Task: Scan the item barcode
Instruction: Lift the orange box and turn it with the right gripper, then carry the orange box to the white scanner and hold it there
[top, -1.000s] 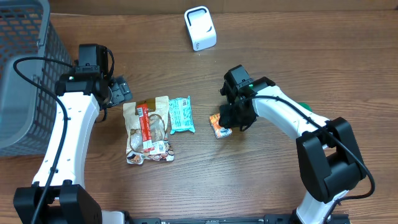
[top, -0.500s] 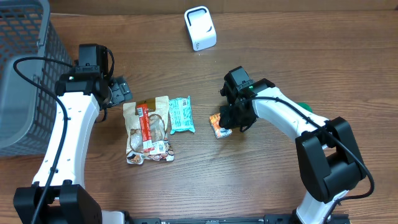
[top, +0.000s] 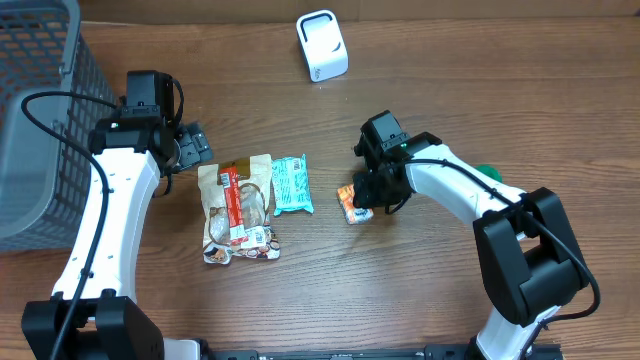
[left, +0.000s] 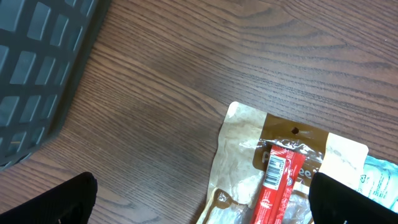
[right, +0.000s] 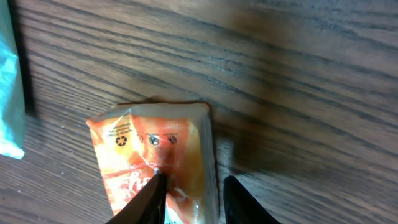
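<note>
The scan looks barely begun: no item is lifted yet, and the scanner (top: 322, 45) stands alone at the far side of the table (top: 480, 90), well apart from all the goods. The orange packet (right: 155, 155), judged to be the item in hand, lies flat on the wood near the middle, just right of the teal packet (top: 291, 185) and the brown pouch (top: 236, 205). What is left is nearly everything: get a firm hold, lift, carry the packet to the scanner and turn its barcode toward the window. No barcode shows on its upper face. The right gripper (right: 194, 200) is down over the packet's near right corner with its fingers (right: 146, 200) a narrow way apart. One tip rests on the orange film, while the other sits on the bare wood just beside the packet's right edge. Nothing looks pinched yet. The left gripper (left: 208, 202) hangs just left of the far end of the pouch, near the basket (top: 40, 120), with its fingers spread wide, holding and touching nothing.
</note>
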